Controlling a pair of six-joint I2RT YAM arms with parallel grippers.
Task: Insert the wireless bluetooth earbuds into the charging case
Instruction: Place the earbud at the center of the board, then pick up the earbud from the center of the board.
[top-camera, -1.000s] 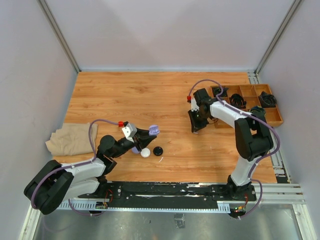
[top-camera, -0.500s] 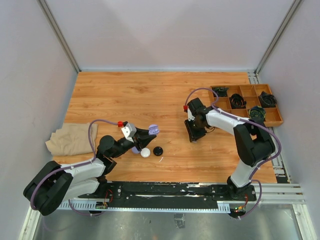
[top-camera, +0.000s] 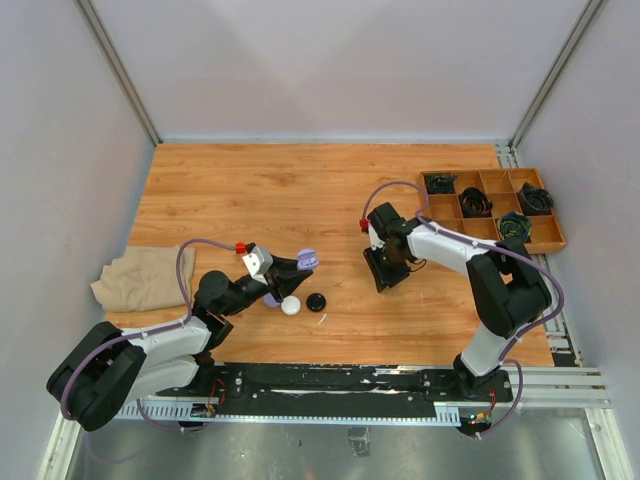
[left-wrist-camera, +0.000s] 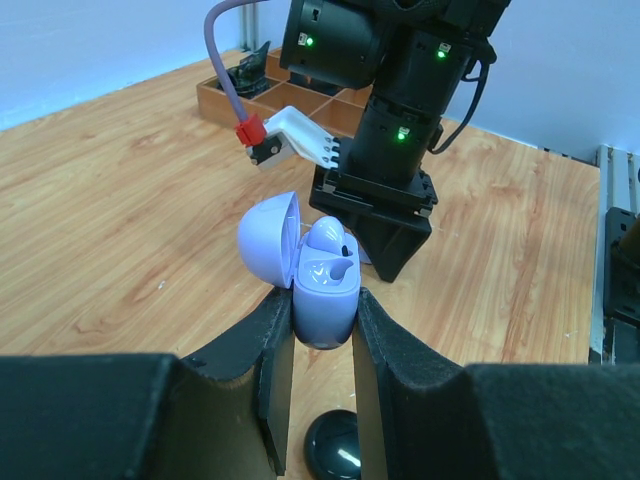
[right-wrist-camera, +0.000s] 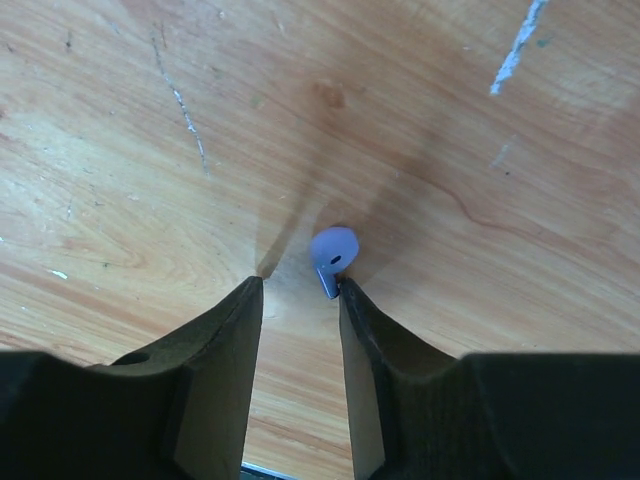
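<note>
- The black gripper fingers fill the nearest part of the left wrist view. The left gripper (left-wrist-camera: 320, 305) is clamped on the lavender charging case (left-wrist-camera: 325, 285), with its fingers (left-wrist-camera: 272, 360) pressed against the case's two sides.
- The case stands upright with its lid (left-wrist-camera: 268, 240) swung open to one side. A seated earbud (left-wrist-camera: 328, 235) rests in the far socket, and the near socket shows only its bare hollow.
- On the wood just below the held case lies a black case (top-camera: 316, 301), with a white case (top-camera: 290, 306) right beside it. Both are round and puck-like.
- A beige cloth (top-camera: 145, 277) lies crumpled at the table's left edge, next to the left arm.
- Farther out, the right gripper (right-wrist-camera: 300, 285) points straight down at the wooden table (top-camera: 250, 190). Its jaws stand a little apart with bare wood between them, gripping nothing.
- A loose earbud (right-wrist-camera: 333, 250), also lavender, lies on the wood at the mouth of those jaws. Its stem is just beside one fingertip, and I cannot tell whether the two touch.
- The held case and the right gripper are near each other but apart, and the case's open top faces up.
- Farthest away, at the right far corner, sits a wooden tray (top-camera: 545, 238) split into compartments. Coiled black cables (top-camera: 474, 200) lie in several of its back compartments.
</note>
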